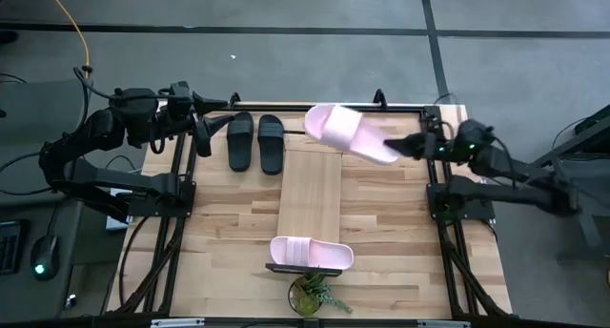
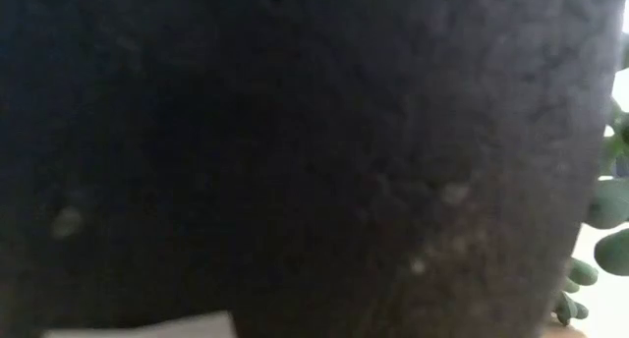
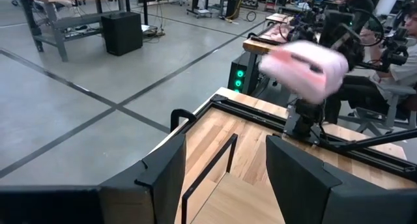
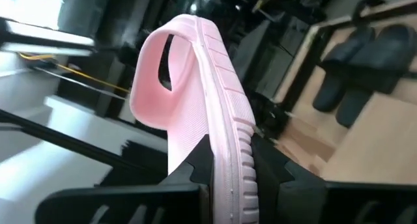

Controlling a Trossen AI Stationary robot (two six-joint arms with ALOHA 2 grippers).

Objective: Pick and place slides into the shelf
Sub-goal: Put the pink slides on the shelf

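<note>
1. Slides first, from the left of my overhead feed: the black pair (image 1: 255, 142) lies side by side on the tabletop (image 1: 381, 223) near its far edge, just left of the shelf's far end. Both long axes run front to back, parallel to each other. Their toes point toward the table's far edge.
2. My left gripper (image 1: 212, 133) sits just left of that pair, clear of them. From its wrist camera I see both dark fingers (image 3: 166, 178) spread well apart, with the shelf's black end frame and wood between them.
3. Moving right, the shelf (image 1: 310, 190) runs as a long light plank down the middle of the table, its long axis front to back.
4. At the shelf's near end one pink slide (image 1: 312, 254) lies across the plank, long axis left to right, strap up. Just in front of it sits a small potted plant (image 1: 310, 296), which is filling nearly all of my low camera.
5. Further right, the second pink slide (image 1: 350, 133) is up in the air over the shelf's far end. Its long axis slants from far-left to near-right, the free end aiming at the far-left corner and the other end at my right gripper (image 1: 405, 147).
6. That right claw is clamped on the slide's sole edge: in the wrist view the fingers (image 4: 199, 162) pinch the ribbed sole (image 4: 228, 139) from both sides, with the strap arching away.
</note>
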